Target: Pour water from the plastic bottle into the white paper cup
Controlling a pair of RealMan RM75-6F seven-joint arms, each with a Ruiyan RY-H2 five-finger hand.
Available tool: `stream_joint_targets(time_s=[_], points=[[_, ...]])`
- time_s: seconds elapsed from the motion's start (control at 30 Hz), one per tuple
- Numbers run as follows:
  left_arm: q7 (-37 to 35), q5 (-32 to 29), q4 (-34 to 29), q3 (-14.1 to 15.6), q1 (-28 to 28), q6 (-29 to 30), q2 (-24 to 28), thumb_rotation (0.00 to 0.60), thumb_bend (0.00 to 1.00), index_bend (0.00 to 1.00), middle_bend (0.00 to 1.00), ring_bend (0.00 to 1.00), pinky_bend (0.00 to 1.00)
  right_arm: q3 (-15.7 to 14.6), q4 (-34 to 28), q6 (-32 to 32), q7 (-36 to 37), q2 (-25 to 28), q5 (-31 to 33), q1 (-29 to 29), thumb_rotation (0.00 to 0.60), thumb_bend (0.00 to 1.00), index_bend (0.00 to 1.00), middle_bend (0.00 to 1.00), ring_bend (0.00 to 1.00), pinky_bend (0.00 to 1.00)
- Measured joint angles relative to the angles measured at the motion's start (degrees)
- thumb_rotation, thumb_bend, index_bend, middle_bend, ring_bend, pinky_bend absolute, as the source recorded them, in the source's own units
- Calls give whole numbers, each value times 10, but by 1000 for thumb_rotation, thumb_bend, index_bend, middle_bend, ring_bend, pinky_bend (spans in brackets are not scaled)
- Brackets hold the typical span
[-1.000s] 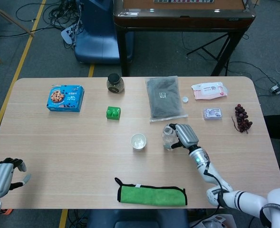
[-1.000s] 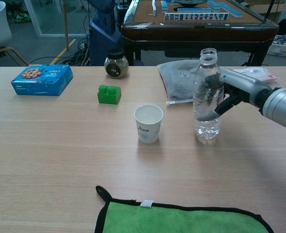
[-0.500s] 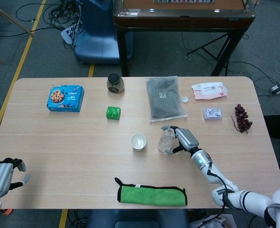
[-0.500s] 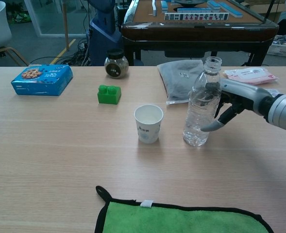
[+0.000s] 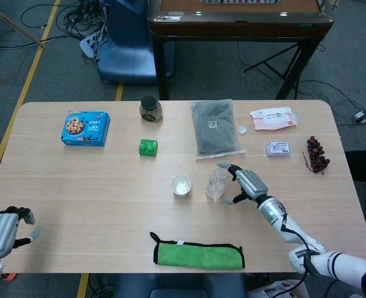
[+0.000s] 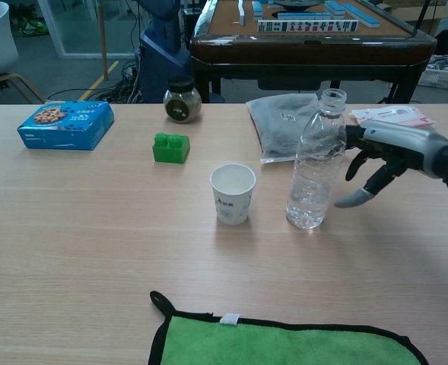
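The light wooden table (image 5: 108, 186) carries everything, and the biggest thing on it is the grey plastic pouch (image 5: 215, 128) lying flat toward 12 o'clock. A green cloth with black edging (image 5: 198, 254) lies at the 6 o'clock edge, and a blue cookie box (image 5: 86, 128) sits out toward 10 o'clock. The right hand (image 6: 395, 156) hangs just beside the bottle at its 3 o'clock side, fingers spread and slightly curled, holding nothing; whether a fingertip touches the bottle cannot be told. The left hand (image 5: 2, 230) hovers at the 8 o'clock corner with fingers curled loosely and nothing in them. The clear plastic bottle (image 6: 313, 164) stands uncapped near the table's middle, leaning slightly, with some water in its base. The white paper cup (image 6: 233, 193) stands upright at the bottle's 9 o'clock, near it but apart. A green toy block (image 6: 171, 147) sits at 11 o'clock from the cup.
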Motion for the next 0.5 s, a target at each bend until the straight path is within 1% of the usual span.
stream_joint_targets(time_s=[0.17,0.27,0.33,0.5], points=[[-4,8,3,0,0,5,-2,600,199,603,553,410,538,-13,-28,20,-7,40,-15,-17,600,0,108,126,128,340],[-4,15,3,1,0,11,-3,600,199,604,553,410,538,-22,-48,42,-9,69,-26,-34,600,0,108,165,128,337],[-4,20,3,1,1,15,-3,600,199,604,553,409,538,-30,-61,61,-14,91,-35,-48,600,0,108,182,128,336],[-5,33,4,2,2,25,-6,600,199,588,543,408,543,-53,-90,116,-47,139,-56,-88,600,0,108,182,128,336]])
